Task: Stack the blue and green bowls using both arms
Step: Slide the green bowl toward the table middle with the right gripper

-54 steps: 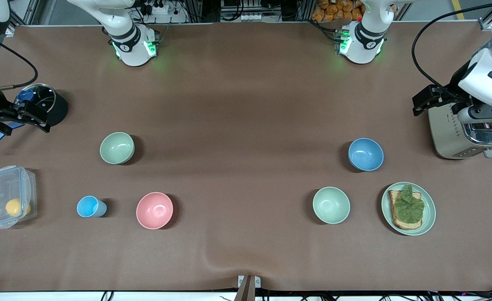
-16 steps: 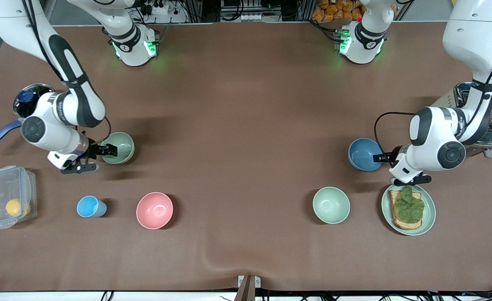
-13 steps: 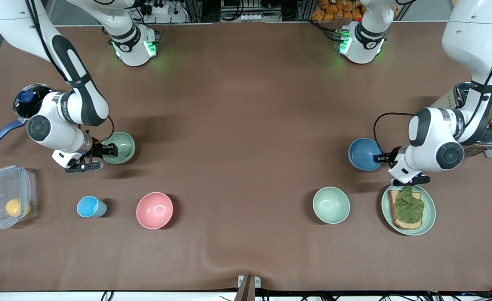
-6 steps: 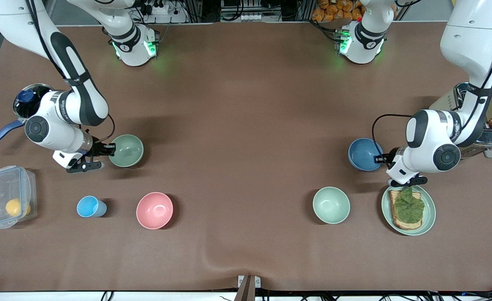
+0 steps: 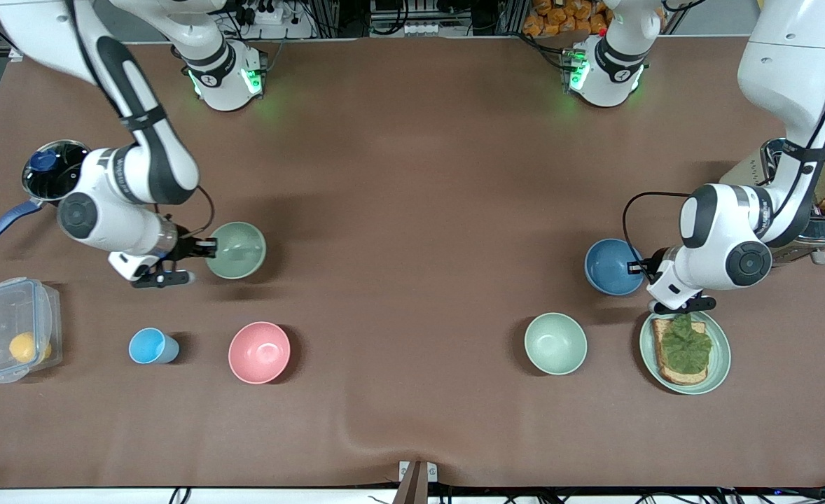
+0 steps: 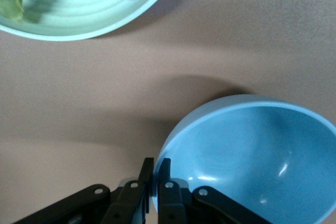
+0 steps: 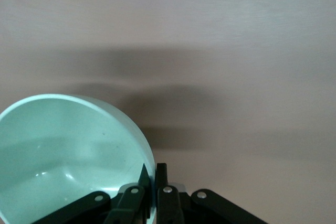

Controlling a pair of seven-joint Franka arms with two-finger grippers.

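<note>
The sage green bowl [image 5: 237,250] is toward the right arm's end of the table. My right gripper [image 5: 206,248] is shut on its rim, one finger inside and one outside. The right wrist view shows the green bowl [image 7: 68,150] pinched by the right gripper [image 7: 154,178]. The blue bowl [image 5: 610,266] is toward the left arm's end. My left gripper [image 5: 642,268] is shut on its rim. The left wrist view shows the blue bowl [image 6: 252,156] in the left gripper [image 6: 156,174], with its shadow apart from it on the cloth.
A paler mint bowl [image 5: 555,343] and a pale green plate [image 5: 719,357] with toast lie nearer the camera than the blue bowl. A pink bowl [image 5: 259,352], a light-blue cup [image 5: 150,346], a clear box [image 5: 13,329], a pot [image 5: 55,171] and a toaster [image 5: 798,217] stand around.
My right gripper has moved the green bowl toward the left arm's end of the table. The blue bowl has shifted slightly toward the camera in my left gripper.
</note>
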